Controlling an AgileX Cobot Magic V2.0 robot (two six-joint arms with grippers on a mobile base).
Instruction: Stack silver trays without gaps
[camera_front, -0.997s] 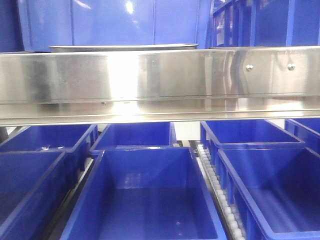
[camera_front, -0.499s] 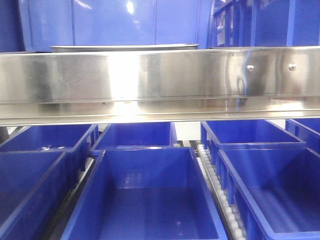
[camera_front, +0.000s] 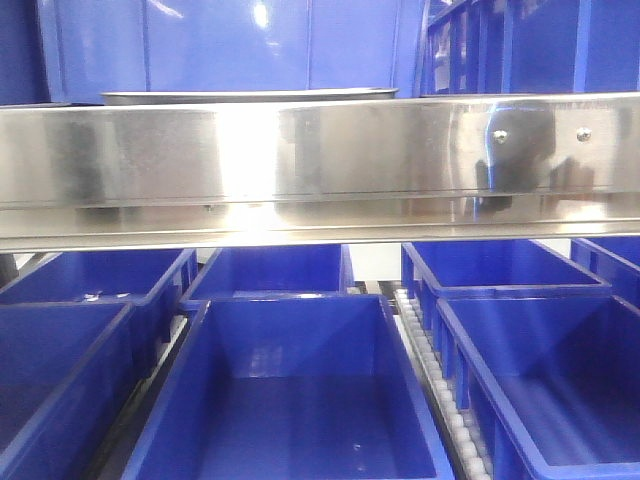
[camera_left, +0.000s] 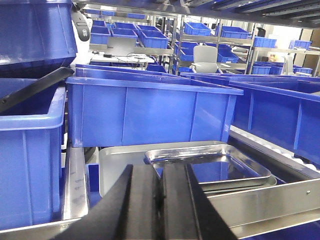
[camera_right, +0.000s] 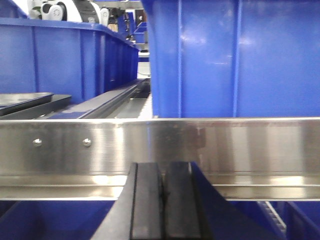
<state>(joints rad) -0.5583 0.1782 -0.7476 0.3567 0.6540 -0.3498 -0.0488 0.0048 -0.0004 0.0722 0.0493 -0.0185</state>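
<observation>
**Q:** Describe the station, front view first.

**A:** The background is blue bin walls. A brushed-steel shelf rail (camera_front: 320, 165) spans the frame, with open blue bins (camera_front: 290, 390) on the level below it. Only the rim of one of the silver trays (camera_front: 250, 96) shows above the rail, left of centre. Neither of my grippers appears in this view.

**Q:** Left wrist view?

**A:** Racks of blue bins fill the room behind. The silver trays (camera_left: 210, 167) lie on the upper shelf, just behind the rail and in front of a large blue bin (camera_left: 150, 112). The top tray sits skewed on the one beneath, so the stack is not flush. My left gripper (camera_left: 162, 205) has its pads pressed together, grasping nothing.

**Q:** Right wrist view?

**A:** The rail (camera_right: 160, 150) faces me, with a blue bin (camera_right: 230, 57) behind. My right gripper (camera_right: 162, 205) is likewise clenched and empty. A dark tray edge (camera_right: 30, 100) shows at far left.

**Q:** Handling notes?

**A:** I judge the trays stiff, light, polished and slippery. The flared rolled rim is the likely grip point, at a long side's midpoint.
</observation>
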